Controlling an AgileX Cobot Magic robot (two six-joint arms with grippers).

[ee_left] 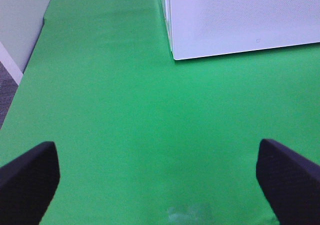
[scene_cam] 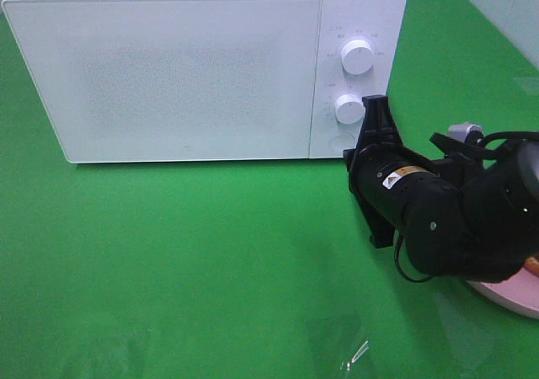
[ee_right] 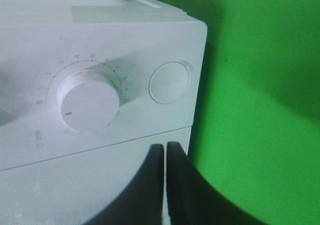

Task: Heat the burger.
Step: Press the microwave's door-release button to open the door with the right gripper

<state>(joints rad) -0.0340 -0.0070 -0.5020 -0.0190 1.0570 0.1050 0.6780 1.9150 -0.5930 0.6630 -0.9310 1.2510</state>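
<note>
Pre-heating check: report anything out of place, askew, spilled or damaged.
One oddity: a small clear, shiny patch lies on the green cloth near its front edge, well clear of the microwave. It may be tape or a wet spot; I cannot tell which. The microwave stands level, door shut, no damage visible.

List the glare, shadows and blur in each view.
Exterior high: sharp, evenly lit, one small glint on the cloth. Left wrist: left gripper blurred close up; the microwave looks bluish. Right wrist: microwave washed out, shut right gripper dark and soft, broad shadow on the cloth.
</note>
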